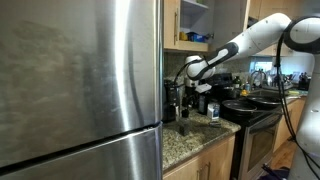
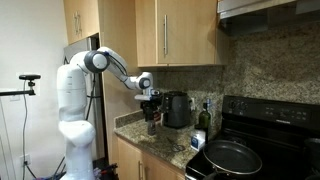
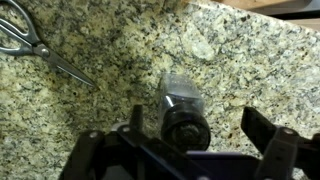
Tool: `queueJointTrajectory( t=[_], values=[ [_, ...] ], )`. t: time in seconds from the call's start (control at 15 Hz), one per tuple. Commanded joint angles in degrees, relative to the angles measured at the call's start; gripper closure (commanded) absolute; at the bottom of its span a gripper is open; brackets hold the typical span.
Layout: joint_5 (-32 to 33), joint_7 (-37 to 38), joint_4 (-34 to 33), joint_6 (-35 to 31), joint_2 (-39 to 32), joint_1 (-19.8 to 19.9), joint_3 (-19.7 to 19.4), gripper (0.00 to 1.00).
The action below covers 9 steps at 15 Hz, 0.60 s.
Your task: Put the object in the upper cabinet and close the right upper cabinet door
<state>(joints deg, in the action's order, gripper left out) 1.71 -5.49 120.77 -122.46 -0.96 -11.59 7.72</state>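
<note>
arm (image 2: 100,62): glossy white shells, fat rounded tube links, dark bands at the joints, same look in both exterior views. base column (image 2: 75,125) is thick, white and smooth. gripper (image 2: 151,116): all black and matte, with a boxy body on a dark wrist section after the last white link. wrist view shows two black fingers (image 3: 268,135) with linkage bars and blocky tips. a thin black cable (image 1: 288,95) hangs off the arm in an exterior view.

I can't read any words, numbers or signs in my views. The bottle (image 2: 198,139) by the stove has a label, but it is too small to read.
</note>
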Motion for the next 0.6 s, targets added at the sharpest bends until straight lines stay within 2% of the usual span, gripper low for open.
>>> queueJointTrajectory(
  t=[0.0,0.07,0.2,0.27,0.53],
  values=[
    [3.90,2.23,1.14,-4.58,1.04,0.75,0.63,0.00],
    [1.68,0.80,-0.15,-1.20,0.21,0.71,0.74,0.00],
    [2.89,1.59,-0.08,-3.11,0.25,0.71,0.73,0.00],
    [3.27,2.66,-1.44,-1.36,-1.48,0.67,0.75,0.00],
    [0.59,2.27,0.44,-7.41,1.72,0.48,1.13,0.00]
  ],
)
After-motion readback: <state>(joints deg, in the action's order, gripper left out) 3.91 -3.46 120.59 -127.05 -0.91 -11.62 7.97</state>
